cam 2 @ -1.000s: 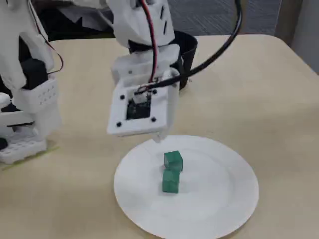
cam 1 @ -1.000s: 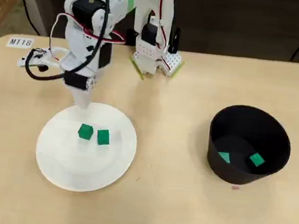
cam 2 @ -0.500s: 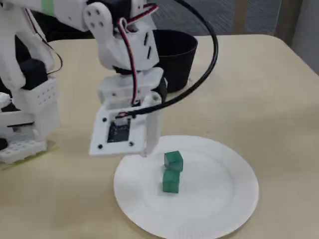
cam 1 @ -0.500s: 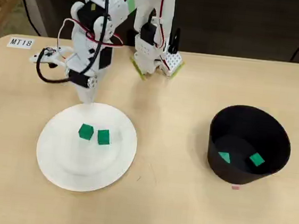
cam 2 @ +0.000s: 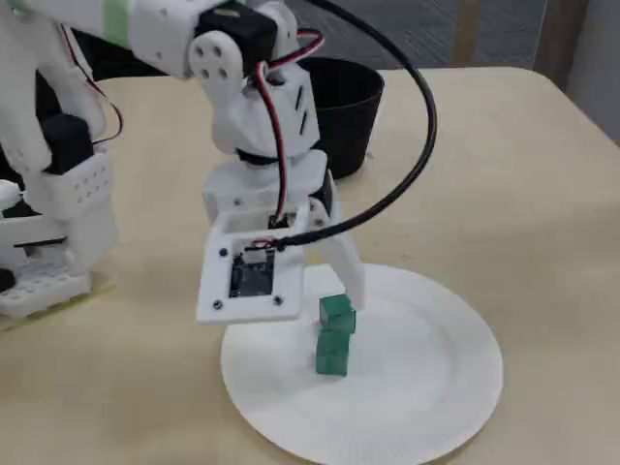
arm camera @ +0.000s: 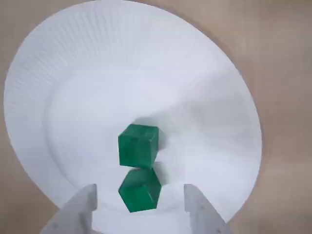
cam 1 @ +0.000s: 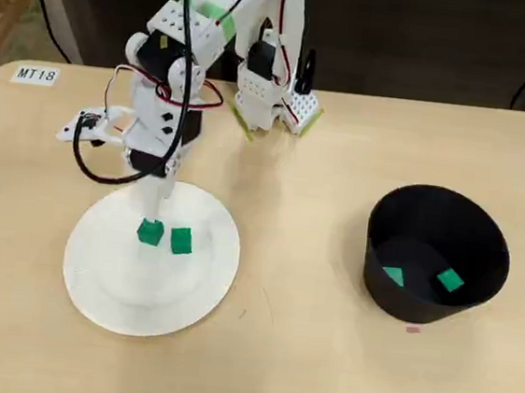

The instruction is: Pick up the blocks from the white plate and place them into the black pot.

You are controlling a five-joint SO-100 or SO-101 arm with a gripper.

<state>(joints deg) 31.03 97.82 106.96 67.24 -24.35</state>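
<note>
Over the white plate (arm camera: 204,73), the end effector (arm camera: 141,207) straddles one green block (arm camera: 140,190), unclenched.

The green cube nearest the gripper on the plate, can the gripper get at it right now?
Probably yes. In the wrist view the open gripper has that cube between its fingers with gaps on both sides. The second cube sits just clear of it on the far side.
</note>
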